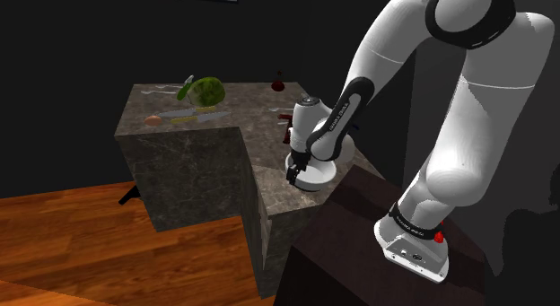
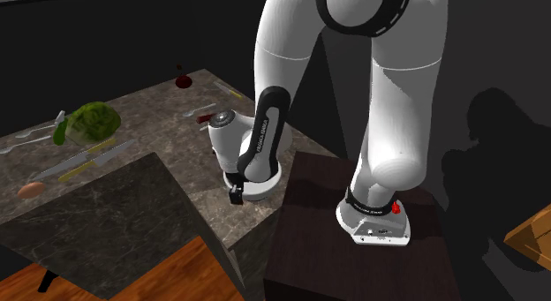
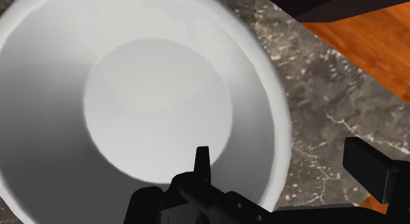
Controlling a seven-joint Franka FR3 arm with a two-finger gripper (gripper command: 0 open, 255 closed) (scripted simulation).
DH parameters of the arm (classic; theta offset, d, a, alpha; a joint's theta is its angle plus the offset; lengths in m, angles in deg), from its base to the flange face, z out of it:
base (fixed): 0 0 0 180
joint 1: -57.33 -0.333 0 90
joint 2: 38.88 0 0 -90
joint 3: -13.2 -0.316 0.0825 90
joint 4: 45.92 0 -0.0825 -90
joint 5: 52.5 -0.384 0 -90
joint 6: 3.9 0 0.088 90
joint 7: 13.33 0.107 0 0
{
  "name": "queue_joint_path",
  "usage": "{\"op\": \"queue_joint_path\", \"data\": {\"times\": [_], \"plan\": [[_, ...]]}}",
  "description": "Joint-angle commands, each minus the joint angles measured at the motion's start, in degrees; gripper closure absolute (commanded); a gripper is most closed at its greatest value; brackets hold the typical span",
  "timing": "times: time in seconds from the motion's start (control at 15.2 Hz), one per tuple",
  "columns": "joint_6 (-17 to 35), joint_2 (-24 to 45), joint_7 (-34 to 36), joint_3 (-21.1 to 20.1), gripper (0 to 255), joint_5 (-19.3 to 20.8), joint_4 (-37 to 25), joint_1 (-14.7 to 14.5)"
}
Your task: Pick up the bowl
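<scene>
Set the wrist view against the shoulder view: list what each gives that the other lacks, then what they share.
The wrist view adds the white bowl's bare inside and the open gripper straddling its rim, one finger inside, the other outside over the counter. The shoulder view adds the whole arm, and farther along the counter a green leafy vegetable and a knife. Shared: the bowl near the counter's edge, the gripper at it, the marbled counter, the dark stand's edge and the wood floor.
</scene>
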Motion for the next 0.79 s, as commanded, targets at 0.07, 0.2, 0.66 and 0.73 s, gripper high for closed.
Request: {"op": "queue_joint_path", "data": {"times": [0.07,0.2,0.66,0.73], "plan": [[1.38,1.73,0.79,0.57,0,0.85,-0.36,-0.45],[1.42,1.86,0.84,0.59,255,0.87,-0.45,-0.49],[1.45,1.93,0.81,0.61,255,0.89,-0.48,-0.46],[1.38,1.73,0.80,0.57,255,0.85,-0.37,-0.45]]}}
